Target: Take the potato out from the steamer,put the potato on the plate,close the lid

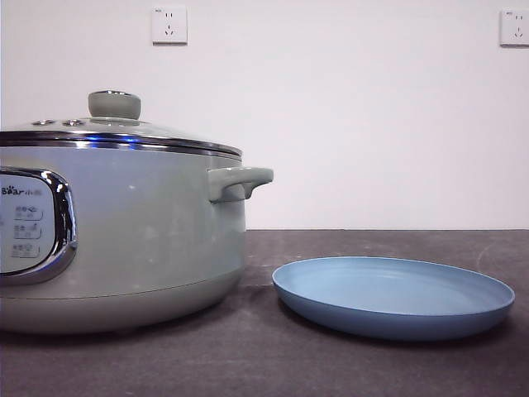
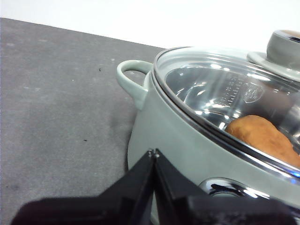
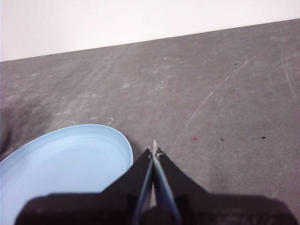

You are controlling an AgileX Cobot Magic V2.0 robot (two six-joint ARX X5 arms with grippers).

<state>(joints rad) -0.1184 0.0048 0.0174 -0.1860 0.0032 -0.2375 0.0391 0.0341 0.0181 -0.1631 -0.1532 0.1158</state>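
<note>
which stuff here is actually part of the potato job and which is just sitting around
Part of the job:
- lumpy orange-brown potato, inside the pot under the lid
- round sage-green electric steamer
- domed glass lid with green knob, on the steamer
- shallow light-blue plate, bare, beside the steamer

Just there:
- two white wall sockets
- dark grey table

Lab bench: bare wall [image 1: 372, 124] (sockets [image 1: 169, 26]), grey table [image 1: 248, 356].

The lid [image 1: 116, 132] sits on the steamer [image 1: 132, 240], the potato [image 2: 265, 138] inside under it. The left gripper [image 2: 153, 153], jaws together, is just beside the steamer's wall. The plate [image 3: 61, 164] lies beside the right gripper [image 3: 153, 149], whose jaws meet over the table [image 3: 211, 84].
</note>
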